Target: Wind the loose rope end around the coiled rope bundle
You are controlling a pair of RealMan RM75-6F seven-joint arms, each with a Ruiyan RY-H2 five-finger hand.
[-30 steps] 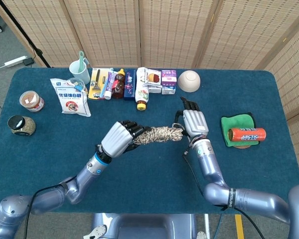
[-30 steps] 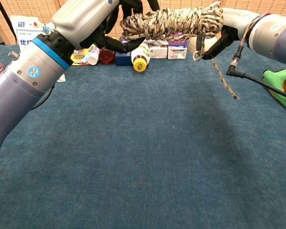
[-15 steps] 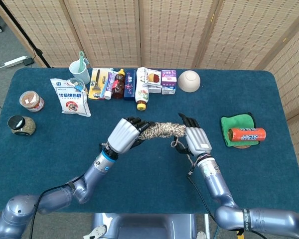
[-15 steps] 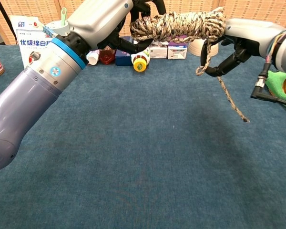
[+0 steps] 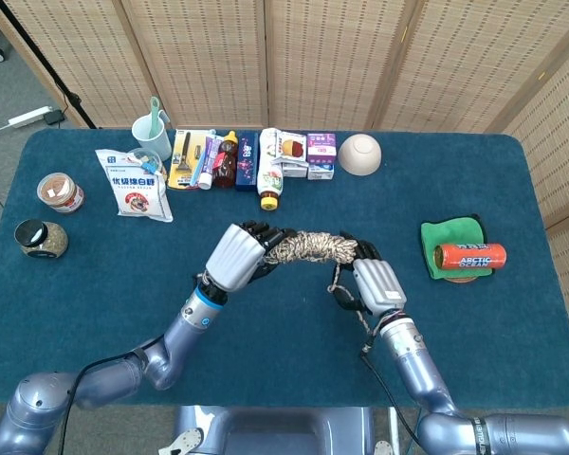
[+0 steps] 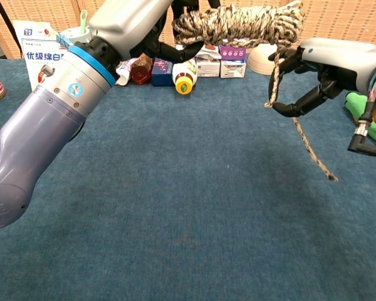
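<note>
The coiled rope bundle (image 5: 308, 248) is a speckled tan and black hank held level above the blue table (image 5: 95, 313). My left hand (image 5: 237, 258) grips its left end, fingers wrapped around it; in the chest view that hand (image 6: 135, 25) is at the top left with the bundle (image 6: 238, 22) along the top edge. My right hand (image 5: 375, 282) is just below and right of the bundle's right end. In the chest view its (image 6: 329, 66) curled fingers hold the loose rope end (image 6: 310, 147), which drops from the bundle, passes through the fingers and dangles towards the table.
A row of bottles and boxes (image 5: 256, 159) lines the far edge, with a cup (image 5: 152, 140), a white bag (image 5: 133, 185) and a bowl (image 5: 360, 154). Two jars (image 5: 49, 213) stand at the left. An orange can lies on a green cloth (image 5: 455, 248) at the right.
My right hand has come away from the bundle's right end, towards me, drawing the loose end with it. The left hand shifted the bundle slightly.
</note>
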